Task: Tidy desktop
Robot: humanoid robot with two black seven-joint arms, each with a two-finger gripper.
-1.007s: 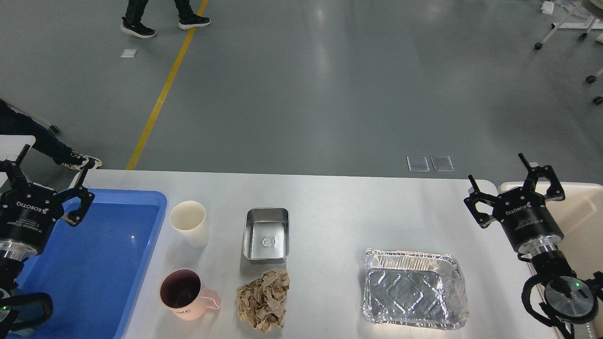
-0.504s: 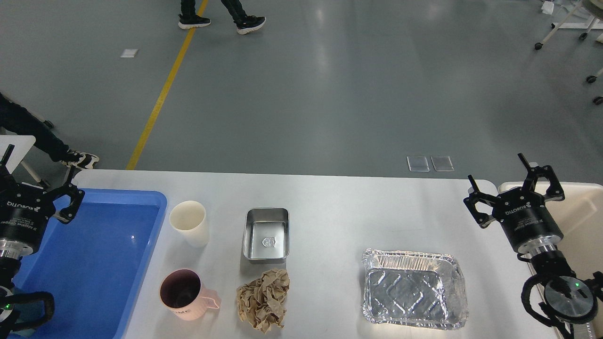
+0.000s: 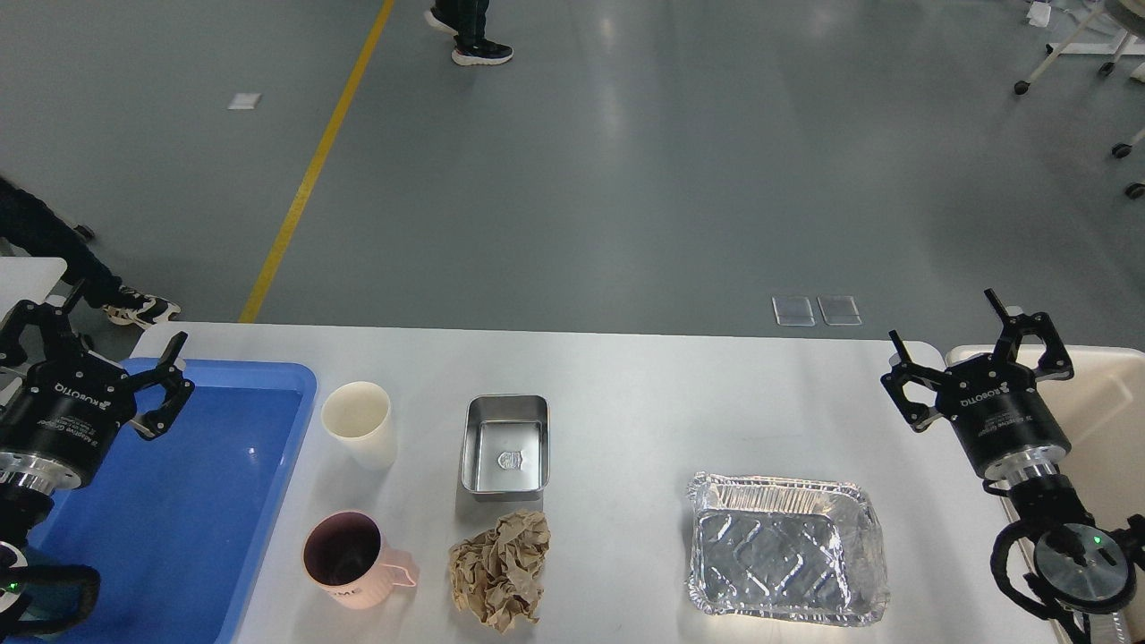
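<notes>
On the white-grey desktop [image 3: 626, 394], which spans the lower view, stand a cream paper cup [image 3: 360, 423], a pink mug [image 3: 351, 559], a steel tin [image 3: 505, 446], crumpled brown paper [image 3: 501, 570] and a foil tray [image 3: 785, 547]. Left gripper [image 3: 94, 349] hovers above the blue tray [image 3: 224, 501], fingers spread, holding nothing. Right gripper [image 3: 979, 344] hangs beside the cream bin [image 3: 1105, 402], fingers likewise apart and empty.

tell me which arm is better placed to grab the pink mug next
Left, probably. The left gripper hangs open over the blue tray, on the pink mug's side; the right gripper is far across the desktop.
</notes>
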